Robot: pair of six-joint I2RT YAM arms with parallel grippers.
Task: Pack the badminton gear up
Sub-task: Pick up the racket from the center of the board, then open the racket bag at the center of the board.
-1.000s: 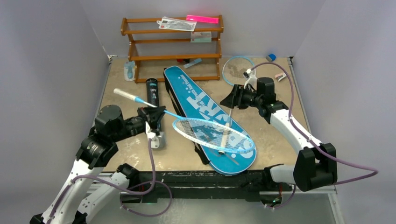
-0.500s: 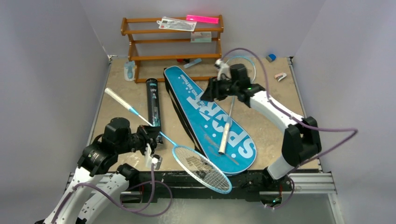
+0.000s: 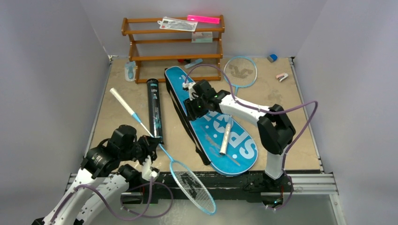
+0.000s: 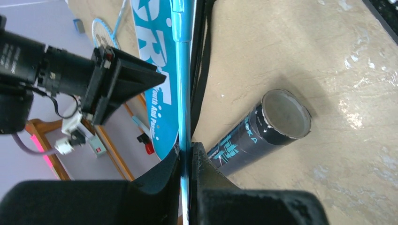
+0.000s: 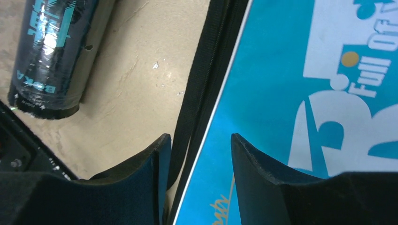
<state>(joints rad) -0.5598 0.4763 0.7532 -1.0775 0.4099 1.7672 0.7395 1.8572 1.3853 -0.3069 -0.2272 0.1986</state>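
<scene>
The bag [image 3: 239,159] lies flat mid-surface [image 3: 108,122], slanting from the rack [image 3: 173,44] toward the near edge; whether it is zipped I cannot tell. It is soft cloth, likely to sag and slide if tugged, so the black strip [image 5: 199,89] along its side seems the place to take it. The right jaws stand apart astride that very strip, not pinching it. The other racket [image 3: 240,71] rests with its handle on the bag and its head on the surface beyond. The held racket [image 3: 187,183] is clamped by the left jaws on its thin shaft, handle pointing away past the tube [image 3: 154,110], head out beyond the near edge. It should be light and stiff, yet a smooth shaft may twist in so narrow a grip; nearer the handle would hold surer, and the strings are best left untouched
</scene>
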